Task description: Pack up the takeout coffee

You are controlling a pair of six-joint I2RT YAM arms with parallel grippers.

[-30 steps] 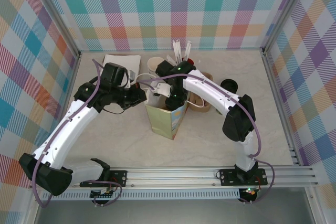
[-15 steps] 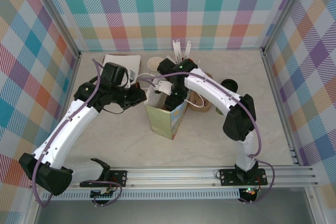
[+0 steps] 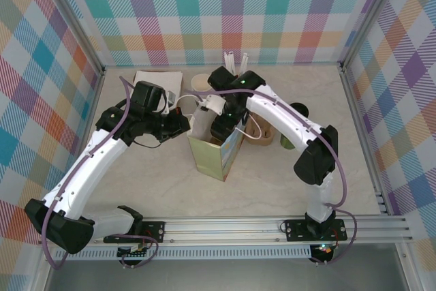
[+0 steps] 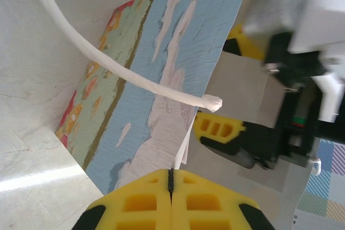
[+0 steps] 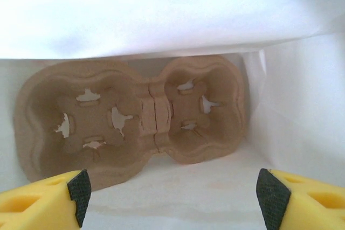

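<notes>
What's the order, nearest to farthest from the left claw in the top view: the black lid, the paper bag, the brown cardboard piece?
1. paper bag, its near edge pinched in the left claw.
2. brown cardboard piece, just right of the bag.
3. black lid, farthest right.

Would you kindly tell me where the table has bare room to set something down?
Bare tabletop lies between the paper bag and the front rail, and beside the right wall past the black lid. Crowded: the back, around the cup stack and white paper pile.
</notes>
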